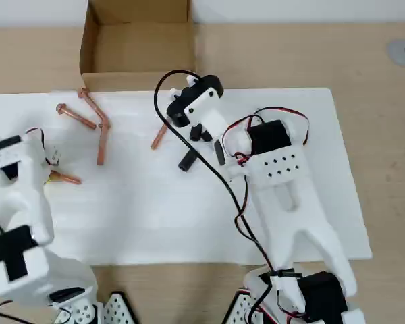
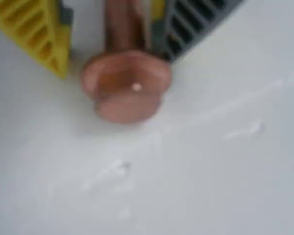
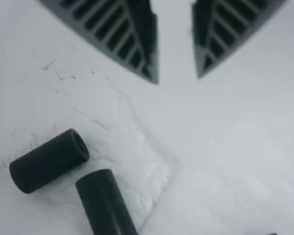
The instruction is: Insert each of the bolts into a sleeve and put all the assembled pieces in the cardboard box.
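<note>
Several copper bolts (image 1: 74, 116) lie on the left part of the white mat (image 1: 155, 223). One more bolt (image 1: 65, 177) lies at the mat's left edge, with my left gripper (image 1: 50, 175) at its end. In the left wrist view this bolt's head (image 2: 125, 90) rests on the mat between the yellow finger (image 2: 39, 34) and the grey finger (image 2: 186, 24). A gap shows beside the shaft, so my left gripper (image 2: 116, 66) is open around it. My right gripper (image 3: 177, 71) hangs open over bare mat, near two black sleeves (image 3: 49, 159) (image 3: 105, 203). Seen from above, it (image 1: 201, 133) sits mid-mat beside the sleeves (image 1: 187, 160) (image 1: 219, 152).
The cardboard box (image 1: 89, 47) stands open at the back, just past the mat's far edge. A black cable (image 1: 209, 169) loops from the right arm across the middle of the mat. Bare mat lies in front between the two arms.
</note>
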Action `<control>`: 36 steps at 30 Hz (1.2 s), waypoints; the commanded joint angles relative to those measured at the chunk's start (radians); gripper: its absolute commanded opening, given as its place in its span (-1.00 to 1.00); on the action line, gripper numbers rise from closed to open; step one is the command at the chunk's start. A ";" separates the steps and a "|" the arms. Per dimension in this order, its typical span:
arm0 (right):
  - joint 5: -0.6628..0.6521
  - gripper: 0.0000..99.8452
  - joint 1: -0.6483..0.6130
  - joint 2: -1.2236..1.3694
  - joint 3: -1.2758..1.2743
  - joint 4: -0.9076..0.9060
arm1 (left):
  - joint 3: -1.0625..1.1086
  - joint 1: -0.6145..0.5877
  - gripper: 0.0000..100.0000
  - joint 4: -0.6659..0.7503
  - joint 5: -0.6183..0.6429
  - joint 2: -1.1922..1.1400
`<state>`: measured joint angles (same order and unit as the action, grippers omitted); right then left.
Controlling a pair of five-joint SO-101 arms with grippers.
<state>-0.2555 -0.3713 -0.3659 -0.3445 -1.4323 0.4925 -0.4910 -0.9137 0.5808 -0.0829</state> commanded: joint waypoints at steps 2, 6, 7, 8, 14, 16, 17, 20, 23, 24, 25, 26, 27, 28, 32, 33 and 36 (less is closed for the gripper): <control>-0.006 -0.85 -0.018 -0.001 -0.001 0.008 | -0.146 0.009 -0.75 -0.109 0.009 -0.134; -0.006 -0.85 -0.018 -0.001 -0.001 0.008 | -0.242 0.008 -0.75 -0.207 0.009 -0.222; -0.003 -0.86 -0.018 -0.001 -0.001 0.008 | -0.256 0.008 -0.78 -0.221 0.009 -0.234; -0.003 -0.86 -0.018 -0.001 -0.001 0.006 | -0.267 0.008 -0.85 -0.232 0.009 -0.243; -0.003 -0.86 -0.018 -0.001 -0.001 0.006 | -0.285 0.008 -0.98 -0.253 0.003 -0.251; -0.002 -0.86 -0.018 -0.001 -0.001 0.005 | -0.316 0.008 -0.98 -0.288 0.002 -0.240; -0.002 -0.86 -0.016 -0.001 -0.001 0.005 | -0.331 0.008 -0.98 -0.307 0.000 -0.226; -0.002 -0.86 -0.016 -0.001 0.001 -0.002 | -0.373 0.008 -0.98 -0.353 -0.048 -0.151; 0.000 -0.86 -0.016 -0.002 0.005 -0.009 | -0.393 0.008 -0.98 -0.376 -0.098 -0.016; 0.015 -0.86 -0.016 -0.002 0.007 -0.005 | -0.399 0.009 -0.98 -0.374 -0.126 0.041; 0.055 -0.85 -0.016 -0.002 0.008 0.000 | -0.404 0.015 -0.98 -0.373 -0.157 0.099; 0.104 -0.85 -0.018 0.001 0.010 0.009 | -0.404 0.028 -0.98 -0.374 -0.192 0.157; 0.150 -0.85 -0.021 0.001 0.010 0.029 | -0.397 0.038 -0.98 -0.379 -0.227 0.219; 0.181 -0.85 -0.028 0.001 0.013 0.044 | -0.382 0.052 -0.98 -0.382 -0.261 0.278; 0.199 -0.85 -0.108 0.047 0.059 0.026 | -0.242 0.089 -0.98 -0.382 -0.299 0.512; 0.204 -0.85 -0.131 0.077 0.073 0.011 | -0.198 0.091 -0.98 -0.379 -0.304 0.567; 0.301 -0.85 -0.185 0.199 0.127 0.000 | -0.077 0.091 -0.98 -0.374 -0.379 0.723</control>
<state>-0.0345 -0.5033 -0.2432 -0.2984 -1.4262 0.3391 -0.4143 -1.2942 0.2585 0.4664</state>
